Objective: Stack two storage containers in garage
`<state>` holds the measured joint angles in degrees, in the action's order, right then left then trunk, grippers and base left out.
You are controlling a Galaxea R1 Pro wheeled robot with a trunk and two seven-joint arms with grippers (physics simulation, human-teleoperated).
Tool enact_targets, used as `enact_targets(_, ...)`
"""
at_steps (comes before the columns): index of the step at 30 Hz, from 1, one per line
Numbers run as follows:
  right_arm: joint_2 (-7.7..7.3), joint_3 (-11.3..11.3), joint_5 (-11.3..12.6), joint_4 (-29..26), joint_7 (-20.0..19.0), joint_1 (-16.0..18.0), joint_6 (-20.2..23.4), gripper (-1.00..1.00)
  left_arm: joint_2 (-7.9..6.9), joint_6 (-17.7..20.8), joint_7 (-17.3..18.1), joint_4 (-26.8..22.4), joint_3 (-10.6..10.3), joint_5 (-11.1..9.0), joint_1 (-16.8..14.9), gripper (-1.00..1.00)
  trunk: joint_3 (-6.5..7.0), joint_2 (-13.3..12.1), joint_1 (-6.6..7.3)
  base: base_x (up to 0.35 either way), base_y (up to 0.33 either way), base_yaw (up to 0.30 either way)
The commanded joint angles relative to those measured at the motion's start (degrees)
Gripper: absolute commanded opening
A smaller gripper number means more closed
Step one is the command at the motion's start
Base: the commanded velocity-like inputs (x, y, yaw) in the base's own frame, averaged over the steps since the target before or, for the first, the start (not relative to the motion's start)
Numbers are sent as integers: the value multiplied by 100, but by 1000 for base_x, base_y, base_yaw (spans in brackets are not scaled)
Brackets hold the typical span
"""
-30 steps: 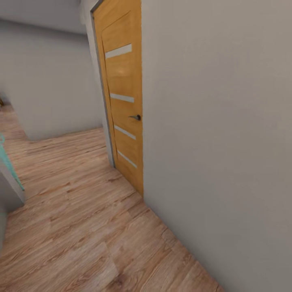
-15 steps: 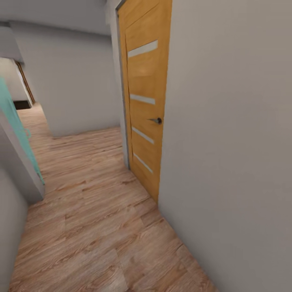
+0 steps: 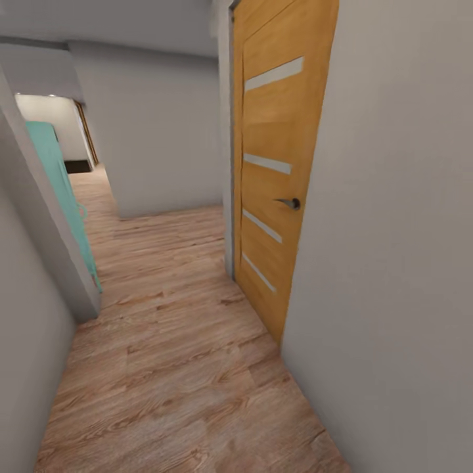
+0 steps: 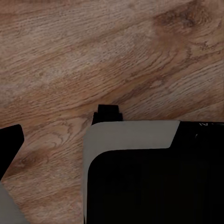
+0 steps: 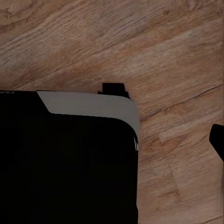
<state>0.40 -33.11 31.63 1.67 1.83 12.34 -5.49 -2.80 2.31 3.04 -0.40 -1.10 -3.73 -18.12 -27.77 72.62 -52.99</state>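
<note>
From my head camera I look along a narrow corridor with a light wood plank floor (image 3: 177, 368) and pale walls. On the right stands an orange wooden door (image 3: 276, 164) with pale horizontal strips, and its dark handle (image 3: 289, 203) sits about halfway up; a plain wall (image 3: 394, 263) comes just beside it, nearer to me. On the left, past the wall corner, I see a turquoise panel (image 3: 62, 197) leaning along the wall, and behind it the corridor opens to a brighter room far away. My wrist cameras show other things: both look straight down on the same wood planks, and each picture is half covered by a black body with a light grey edge (image 4: 130, 135), which I take for a part of my own base (image 5: 88, 105). A dark piece appears at the border of each wrist picture, but I cannot tell whether my fingers are open or closed. The two storage containers are not before me here, so I cannot say where they are.
</note>
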Motion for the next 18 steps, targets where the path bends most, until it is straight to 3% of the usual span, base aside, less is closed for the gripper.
enact_targets(1,4,-47,45,18,2,6,-31,100,-1,24,21,-4,-13,-40,-5,100,-5,3,-3,291,0,270)
enact_targets(18,4,-47,45,18,2,6,-31,100,-1,24,21,-4,-13,-40,-6,100,-5,3,-3,290,0,270)
